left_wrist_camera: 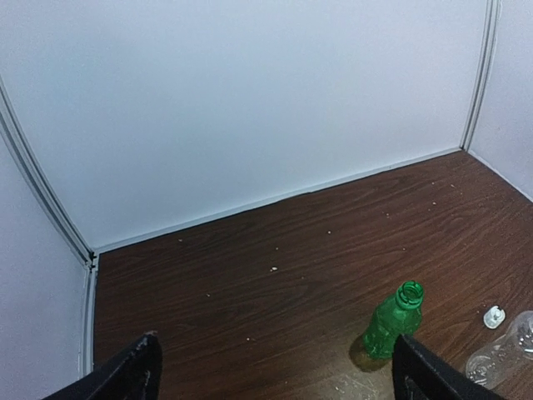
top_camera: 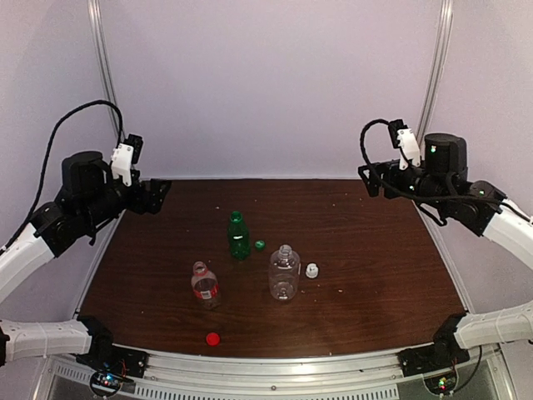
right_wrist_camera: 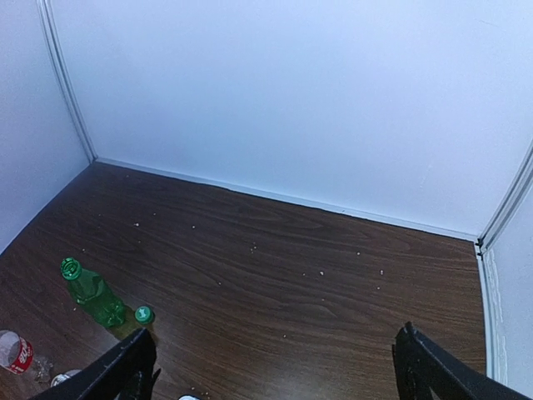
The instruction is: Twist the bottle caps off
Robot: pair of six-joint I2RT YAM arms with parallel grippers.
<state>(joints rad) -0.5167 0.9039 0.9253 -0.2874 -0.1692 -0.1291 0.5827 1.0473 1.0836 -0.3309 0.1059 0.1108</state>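
Note:
Three bottles stand upright and uncapped on the brown table. The slim green bottle (top_camera: 239,234) has its green cap (top_camera: 260,245) lying beside it on the right. The larger clear ribbed bottle (top_camera: 284,272) has the white-grey cap (top_camera: 311,270) next to it. The short clear bottle with red label (top_camera: 205,285) stands at the front left, and the red cap (top_camera: 213,338) lies nearer the front edge. My left gripper (top_camera: 156,197) is open and empty at the back left. My right gripper (top_camera: 371,180) is open and empty at the back right. The green bottle shows in the left wrist view (left_wrist_camera: 393,321) and in the right wrist view (right_wrist_camera: 92,294).
White walls enclose the table (top_camera: 375,250) at the back and sides. A metal rail (top_camera: 275,367) runs along the front edge, with both arm bases on it. Small pale crumbs dot the wood.

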